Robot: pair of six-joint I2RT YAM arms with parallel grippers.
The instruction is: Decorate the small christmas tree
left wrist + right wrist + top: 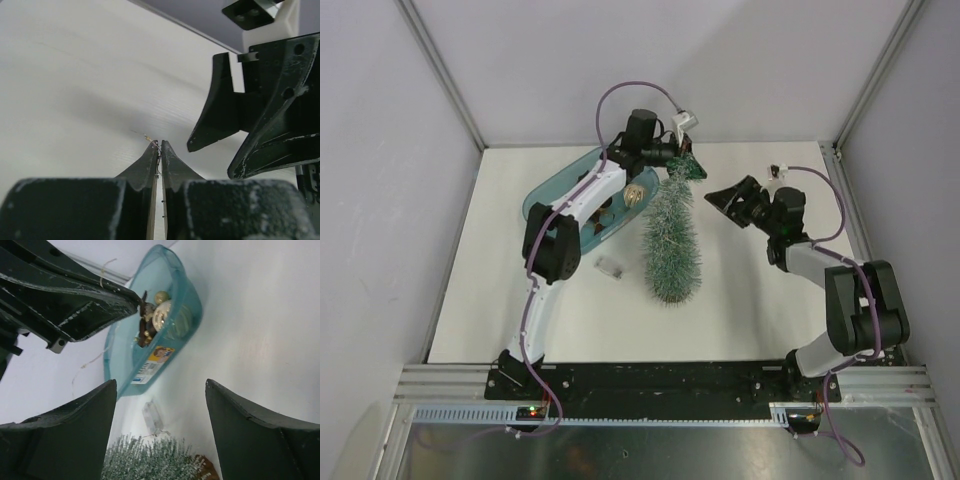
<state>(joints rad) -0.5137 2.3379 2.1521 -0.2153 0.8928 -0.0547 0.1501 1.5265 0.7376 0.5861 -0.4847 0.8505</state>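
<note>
- Tree: mid-tabletop and stands upright. The long axis runs upward, with the wooden base end on the table and the tip at the top.
- Tub: far left part of the tabletop, just left of the tree, with baubles inside.
- Left claw: at the tree's top, by the tip. The fingers are together, pinching a thin thread. Cannot tell what hangs on the thread, or whether the claw touches the tip.
- Right claw: fingers wide apart with nothing between them. It sits right of the tip, near but apart, and points left across the tree toward the tub.
- Key relation: the tip lies right by the left claw, so the left arm is nearer.
- Judgement: the thread goes onto the tip end, which needs a short move down. The right claw is placed to take hold of the thread.
</note>
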